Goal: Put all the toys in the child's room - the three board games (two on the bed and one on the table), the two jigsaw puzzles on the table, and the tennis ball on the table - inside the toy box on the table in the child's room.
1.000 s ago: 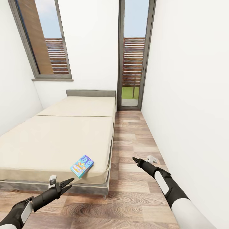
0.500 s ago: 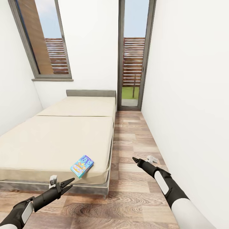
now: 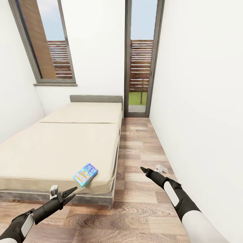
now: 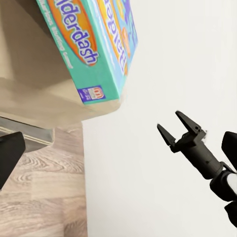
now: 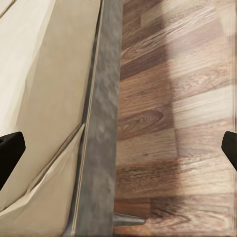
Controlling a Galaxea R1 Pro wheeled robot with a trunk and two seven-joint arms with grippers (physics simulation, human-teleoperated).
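Board game (image 3: 85,174) sits at bed (image 3: 50,152) corner, near edge. L gripper (image 3: 70,194) just below it, fingers spread, empty. R gripper (image 3: 144,169) over floor (image 3: 141,202), fingers spread wide, empty.

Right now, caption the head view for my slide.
Both open grippers, left and right, hover near a board game on the bed's corner.
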